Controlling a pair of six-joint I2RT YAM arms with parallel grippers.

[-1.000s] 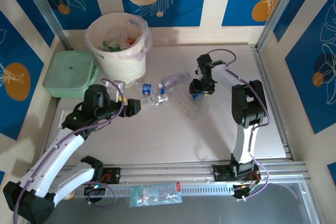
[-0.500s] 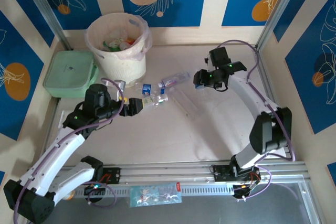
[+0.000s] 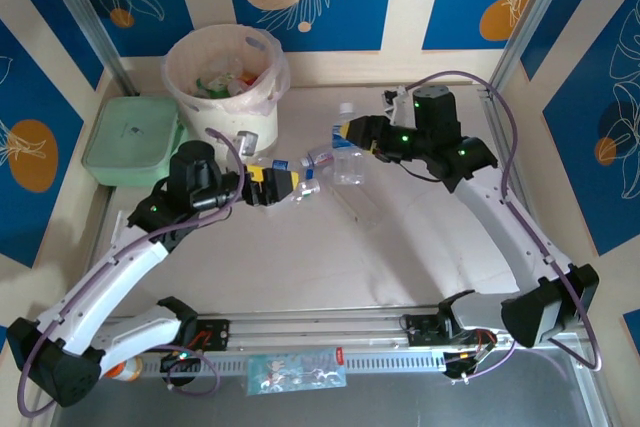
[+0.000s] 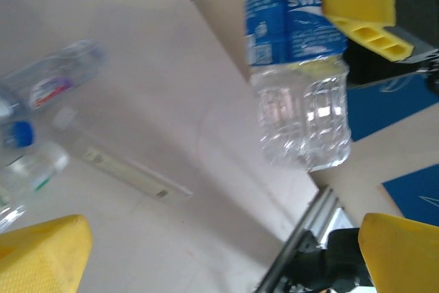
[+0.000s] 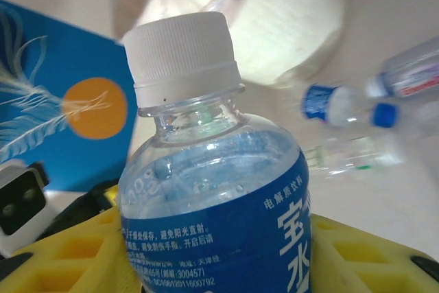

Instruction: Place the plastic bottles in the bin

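Spread and empty, left gripper point(image 3: 280, 187) hovering high over the table point(image 3: 300, 257), loose plastic bottles point(image 3: 331, 154) lying at its 12 to 2 o'clock, right gripper point(image 3: 352, 133) pinching a blue-labelled white-capped bottle point(image 3: 349, 162), cap pointing to 12 o'clock, bin point(image 3: 232, 117) standing at that bottle's 10 o'clock

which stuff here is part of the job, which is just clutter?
Job:
- bin
- bottle in right claw
- loose bottles

Clutter:
- green box
- clear strip
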